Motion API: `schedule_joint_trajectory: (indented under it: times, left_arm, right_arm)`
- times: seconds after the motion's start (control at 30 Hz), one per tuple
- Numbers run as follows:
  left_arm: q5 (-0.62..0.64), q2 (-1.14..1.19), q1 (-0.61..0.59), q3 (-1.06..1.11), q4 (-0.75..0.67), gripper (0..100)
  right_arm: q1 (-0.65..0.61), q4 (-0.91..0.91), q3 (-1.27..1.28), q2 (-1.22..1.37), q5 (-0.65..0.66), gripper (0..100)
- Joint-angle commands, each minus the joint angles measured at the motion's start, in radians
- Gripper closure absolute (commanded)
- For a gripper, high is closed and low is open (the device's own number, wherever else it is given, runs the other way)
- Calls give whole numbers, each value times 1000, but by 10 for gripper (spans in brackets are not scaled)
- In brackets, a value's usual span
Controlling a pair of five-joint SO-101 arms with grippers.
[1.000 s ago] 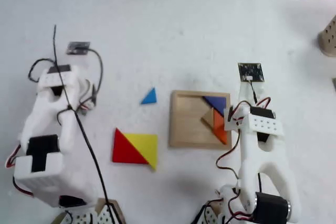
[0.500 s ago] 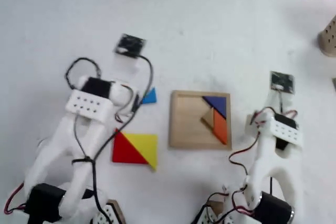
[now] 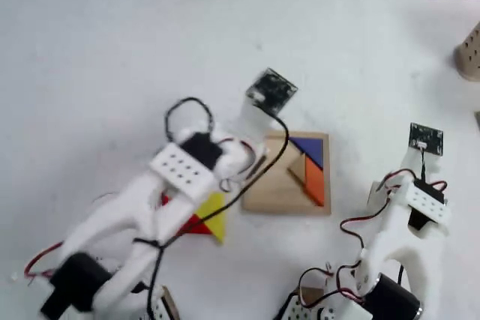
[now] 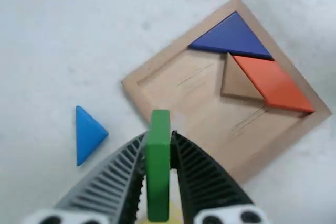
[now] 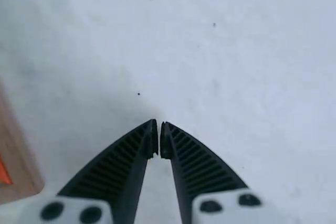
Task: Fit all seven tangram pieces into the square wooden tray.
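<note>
Your left gripper [image 4: 157, 148], clamping green piece [image 4: 157, 171], swung to tray [image 4: 199, 116] edge; right gripper [image 5: 158, 140], closed empty, backed off. Placement likely next.

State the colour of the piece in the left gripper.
The piece is green; left wrist view shows it best.

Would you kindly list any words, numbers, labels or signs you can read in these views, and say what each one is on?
No text can be read anywhere.
The wooden tray, dark blue triangle, orange piece, green piece and light blue triangle are plain.
The circuit boards on the arms are too small to show any marking.
</note>
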Motion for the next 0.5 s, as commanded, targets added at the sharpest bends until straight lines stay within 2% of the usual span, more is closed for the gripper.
schedule_joint_trajectory:
  times: [0.0,0.13,0.23,0.47]
  left_arm:
    - [37,157,15,-132,-57,973]
    - [60,364,33,-302,-57,914]
    - [152,478,44,-408,-41,910]
    - [175,596,36,-516,-6,906]
  right_arm:
    - [-16,-15,-6,-30,15,974]
    - [-18,-15,-6,-30,17,974]
    - [-18,-16,-6,-30,17,974]
    - [-19,-16,-5,-30,18,974]
